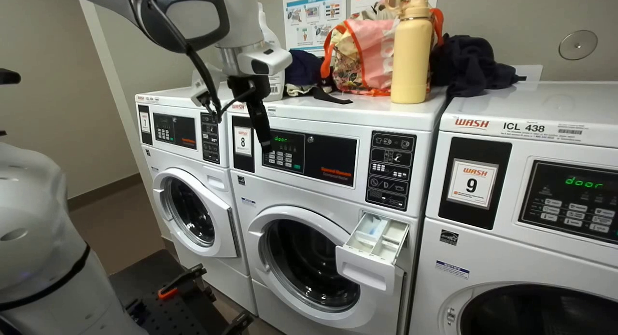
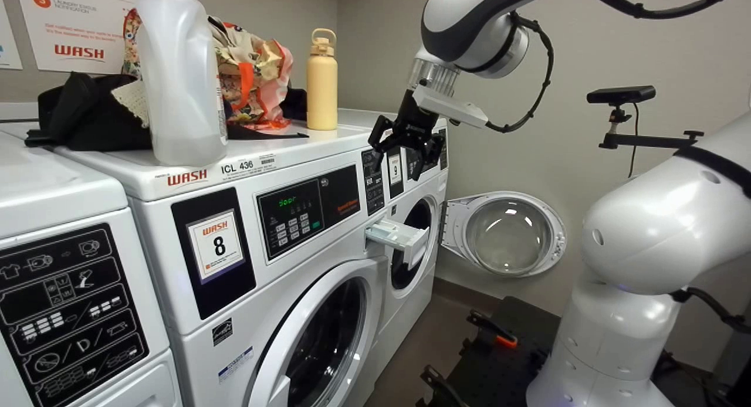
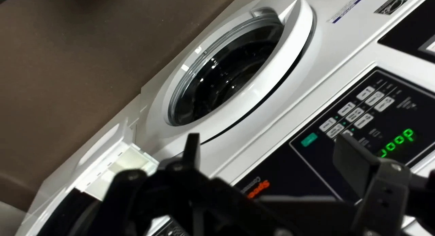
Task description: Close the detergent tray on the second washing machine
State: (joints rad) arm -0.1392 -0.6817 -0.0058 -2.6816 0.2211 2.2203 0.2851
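Observation:
The second washing machine [image 1: 301,200] carries an "8" placard and a dark display with green lettering. It also shows in an exterior view [image 2: 246,331] and in the wrist view [image 3: 316,79]. Its white detergent tray [image 1: 364,270] is pulled out, with its inner compartments exposed, above the right part of the round door. The tray also shows in an exterior view [image 2: 415,248] and, partly behind the gripper, in the wrist view [image 3: 98,154]. My gripper [image 2: 399,168] is open and empty, in front of the control panel and higher than the tray. In the wrist view its fingers [image 3: 272,144] stand wide apart.
The washer with a "9" placard [image 1: 521,243] stands beside it. A yellow bottle [image 1: 411,60], a floral bag [image 1: 372,55], dark clothes [image 1: 473,60] and a detergent jug [image 2: 182,90] sit on top. An open round door [image 2: 510,234] sticks out beyond. A black cart [image 2: 499,360] bears the arm.

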